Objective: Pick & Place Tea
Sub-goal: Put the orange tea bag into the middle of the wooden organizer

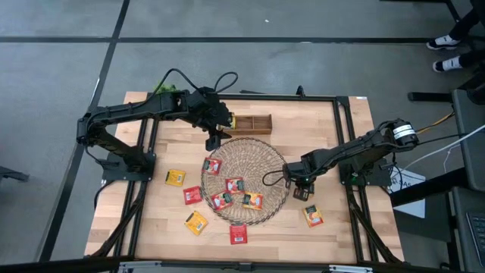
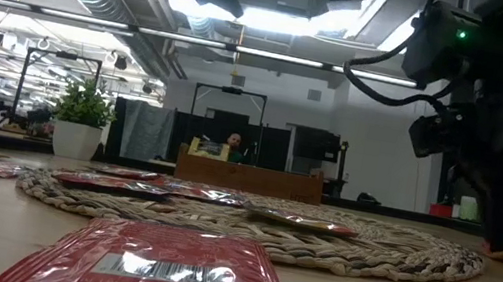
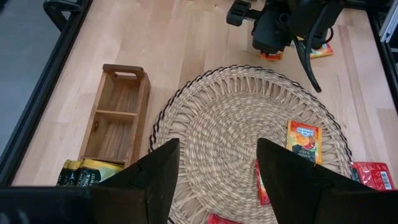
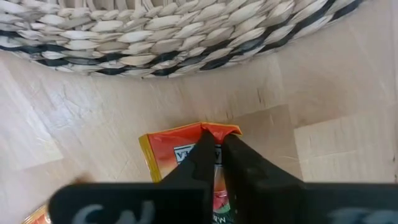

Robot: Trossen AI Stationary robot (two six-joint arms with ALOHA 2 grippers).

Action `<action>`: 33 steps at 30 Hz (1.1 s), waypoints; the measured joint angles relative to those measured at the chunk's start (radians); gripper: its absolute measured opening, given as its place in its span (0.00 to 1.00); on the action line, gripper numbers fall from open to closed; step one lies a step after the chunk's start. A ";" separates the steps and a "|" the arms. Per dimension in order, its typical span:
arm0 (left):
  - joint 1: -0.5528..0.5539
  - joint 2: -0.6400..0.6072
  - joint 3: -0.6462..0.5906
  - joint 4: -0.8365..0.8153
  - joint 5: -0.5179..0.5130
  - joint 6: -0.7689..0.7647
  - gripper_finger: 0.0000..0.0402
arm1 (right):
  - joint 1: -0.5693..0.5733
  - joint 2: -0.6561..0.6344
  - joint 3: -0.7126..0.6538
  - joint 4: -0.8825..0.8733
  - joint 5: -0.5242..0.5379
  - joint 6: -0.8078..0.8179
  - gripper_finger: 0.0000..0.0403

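Right gripper (image 4: 214, 149): clenched on the edge of an orange tea sachet (image 4: 180, 155); in the right wrist view the two dark fingers meet on the sachet's upper edge. In the high view this gripper (image 1: 301, 184) is at the right of centre, just off the right rim of the wicker mat (image 1: 244, 180).

Held sachet: lies on the wooden surface (image 4: 74, 118) just beside the mat's dark-edged rim (image 4: 186, 43); whether it is lifted cannot be told.

Left gripper (image 3: 214, 180): released, fingers well apart with nothing between them. In the high view it (image 1: 213, 141) hovers at the upper left edge of the mat, near the wooden box (image 1: 250, 123).

Wooden box: a compartmented tray in the upper centre of the high view; the left wrist view shows dark green-and-yellow packets (image 3: 87, 171) in its near compartment, with the other compartments bare.

Tea on the mat: four sachets in the high view, a red one (image 1: 213, 166) at upper left and three more clustered around one (image 1: 234, 185) at the centre.

Tea on the surface: a yellow sachet (image 1: 176, 177) and a red one (image 1: 192, 195) left of the mat, a yellow one (image 1: 196, 222) at lower left, a red one (image 1: 239, 234) below the mat, an orange one (image 1: 313, 217) at lower right.

Low view: a red sachet (image 2: 160, 268) fills the lower foreground; a potted plant (image 2: 81, 119) stands at the left in the room behind.
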 joint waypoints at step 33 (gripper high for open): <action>-0.003 -0.115 0.000 0.150 -0.122 -0.054 0.52 | -0.134 -0.039 0.766 -0.203 0.706 0.127 0.02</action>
